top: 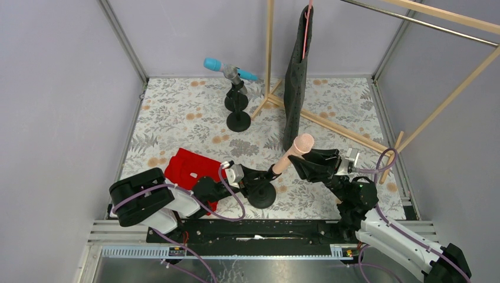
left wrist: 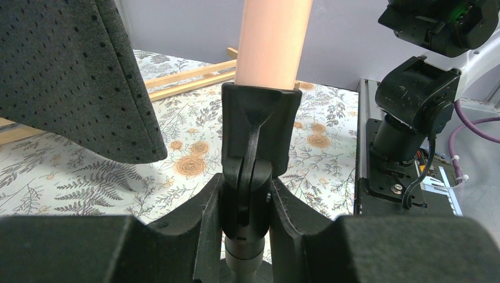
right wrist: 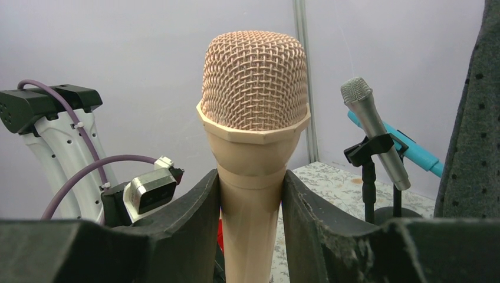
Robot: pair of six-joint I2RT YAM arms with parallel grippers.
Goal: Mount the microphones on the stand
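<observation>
Two grippers work at one stand, with the peach-pink microphone seated in its clip.

At the left a red object lies on the floral table cover, just beside the left gripper, whose jaws are clamped on the swivel joint of the near stand, right under the clip. The peach-pink microphone rises from that clip, tilted up toward the right. The right gripper has its jaws closed on the microphone's body just below the mesh head. At the back, the cyan-blue microphone and the silver-grey microphone each sit in a clip on the far stands. Right of them a dark perforated cloth hangs from the wooden rack.
</observation>
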